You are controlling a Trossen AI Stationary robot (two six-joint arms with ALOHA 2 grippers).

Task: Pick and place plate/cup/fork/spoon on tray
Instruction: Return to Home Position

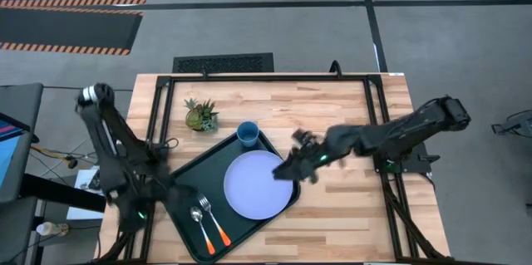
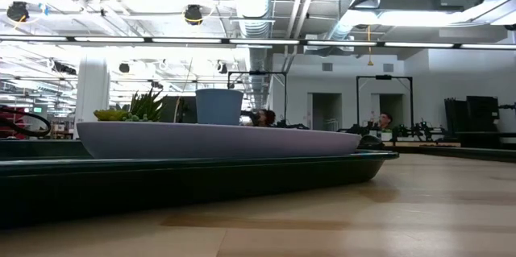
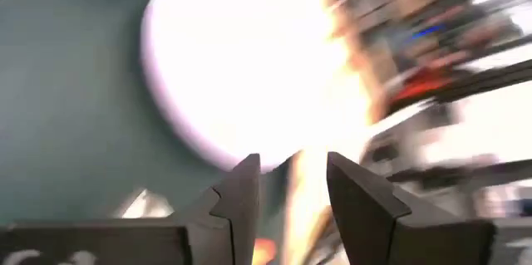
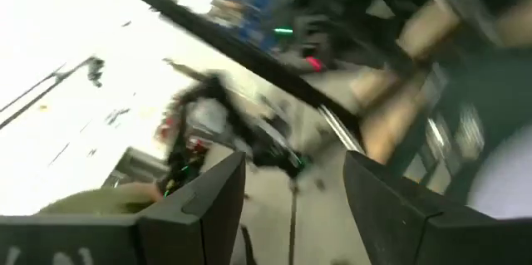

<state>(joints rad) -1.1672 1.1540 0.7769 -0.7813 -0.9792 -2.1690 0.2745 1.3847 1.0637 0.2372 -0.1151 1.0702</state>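
The dark green tray (image 1: pixel 189 180) lies slantwise on the table's left half. On it rest the lavender plate (image 1: pixel 258 184), the fork (image 1: pixel 214 221) and the spoon (image 1: pixel 202 230), which lie side by side near the tray's near end. The blue cup (image 1: pixel 247 134) stands at its far corner. In the low view the plate (image 2: pixel 218 138) sits on the tray (image 2: pixel 193 175) with the cup (image 2: pixel 218 105) behind it. My left gripper (image 1: pixel 166 186) is open at the tray's left side, facing the plate (image 3: pixel 241 66). My right gripper (image 1: pixel 293 167) is open and empty by the plate's right rim.
A small green potted plant (image 1: pixel 201 115) stands on the table beyond the tray's far left side. Bare wood (image 1: pixel 349 215) lies to the right of the tray. A black frame runs along the table's left, far and right sides.
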